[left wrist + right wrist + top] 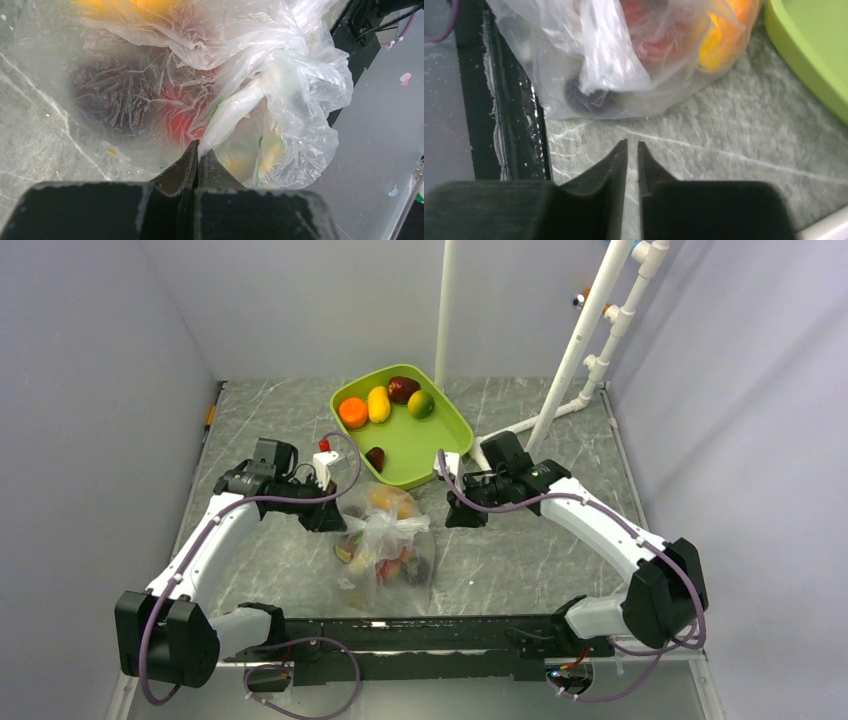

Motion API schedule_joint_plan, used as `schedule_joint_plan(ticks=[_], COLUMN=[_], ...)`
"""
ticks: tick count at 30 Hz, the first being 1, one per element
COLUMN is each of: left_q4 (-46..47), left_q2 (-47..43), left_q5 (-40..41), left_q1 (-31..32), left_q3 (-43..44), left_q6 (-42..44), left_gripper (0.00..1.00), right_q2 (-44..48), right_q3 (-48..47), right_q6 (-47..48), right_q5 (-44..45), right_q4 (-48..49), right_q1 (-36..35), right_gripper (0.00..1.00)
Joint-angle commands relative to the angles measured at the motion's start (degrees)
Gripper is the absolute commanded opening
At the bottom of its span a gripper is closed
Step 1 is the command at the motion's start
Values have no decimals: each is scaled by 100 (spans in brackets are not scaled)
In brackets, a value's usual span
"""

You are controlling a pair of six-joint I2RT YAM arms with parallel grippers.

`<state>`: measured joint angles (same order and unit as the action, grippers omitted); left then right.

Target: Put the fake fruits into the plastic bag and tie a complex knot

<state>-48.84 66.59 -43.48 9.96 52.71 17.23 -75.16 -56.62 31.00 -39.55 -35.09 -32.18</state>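
The grey marbled tabletop carries a lime green plastic tray at the middle of its far edge. In front of the tray, toward the middle of the near edge, sits a thin, clear, crinkly plastic bag. The bag is slumped and heavily wrinkled, and its far side is close to the tray's near rim.

Through the film show glossy plastic fake fruits: orange-yellow ones on the far side, red ones in the middle and a dark maroon one on the right. Five more lie loose in the tray:
- a round orange
- a yellow oblong
- a dark maroon fruit
- a green-yellow one
- a small maroon piece, alone nearer the tray's near rim

The bag's mouth is drawn into loose folds, and a twisted strand of clear plastic runs out of them.

The left gripper is at the bag's left side, its jaws pressed together on the end of that strand. The right gripper hangs over bare tabletop just right of the bag. Only a thin slit shows between its jaws, and it holds nothing, with the bag a little ahead of its tips.
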Motion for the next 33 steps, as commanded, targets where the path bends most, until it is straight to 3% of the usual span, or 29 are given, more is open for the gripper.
schedule_joint_plan(ticks=[1, 3, 7, 20, 22, 25, 29, 33], left_q4=[90, 153, 210, 342, 352, 362, 278, -1], left_q2=[-4, -29, -58, -137, -144, -179, -252, -382], left_q5=[-253, -251, -295, -304, -301, -256, -233, -396], left_q1=[120, 154, 191, 217, 217, 217, 199, -177], left_q3=[68, 85, 56, -10, -35, -99, -78, 45], left_q6=[362, 371, 364, 296, 288, 295, 313, 424], left_gripper=[0, 0, 0, 0, 0, 0, 0, 0], right_q2=[-323, -370, -519, -1724, -1821, -1908, -1780, -1317], right_q3=[-794, -942, -1242, -1804, -1792, -1812, -1835, -1751], right_q6=[127, 30, -365, -352, -338, -287, -130, -126], right_q5=[-791, -872, -1355, -1045, -994, -928, -875, -613], right_q4=[-265, -184, -94, -184, -196, -326, -618, -909], right_q1=[-17, -16, -35, -499, -543, -561, -556, -519], right_gripper=[33, 52, 70, 66, 62, 45, 3, 0])
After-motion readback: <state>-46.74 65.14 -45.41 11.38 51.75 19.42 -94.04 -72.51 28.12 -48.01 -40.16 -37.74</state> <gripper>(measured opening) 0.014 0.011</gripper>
